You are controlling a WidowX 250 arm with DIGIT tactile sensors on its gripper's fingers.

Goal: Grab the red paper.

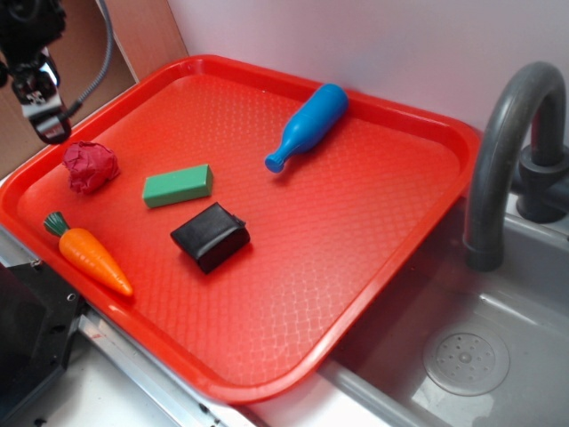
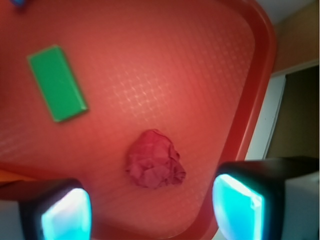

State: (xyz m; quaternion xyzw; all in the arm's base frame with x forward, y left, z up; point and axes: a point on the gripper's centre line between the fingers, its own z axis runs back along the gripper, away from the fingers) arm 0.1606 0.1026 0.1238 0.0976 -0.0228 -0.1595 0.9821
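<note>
Small dark crimson red paper (image 1: 90, 166) (image 2: 155, 159), crumpled into a wrinkly, creased ball, lying loose and uncovered on the textured tray (image 1: 356, 231) floor near its left rim, just beside the green block (image 1: 178, 185).

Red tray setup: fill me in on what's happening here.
A WidowX arm is going for the red paper, a crumpled crimson ball lying near the tray's left edge. The gripper hangs above it with its jaws open and nothing between them; the wrist view shows the ball roughly centred in the gap, not yet touched. A green block, black block, toy carrot and blue bottle lie untouched elsewhere on the tray, beside a sink.
</note>
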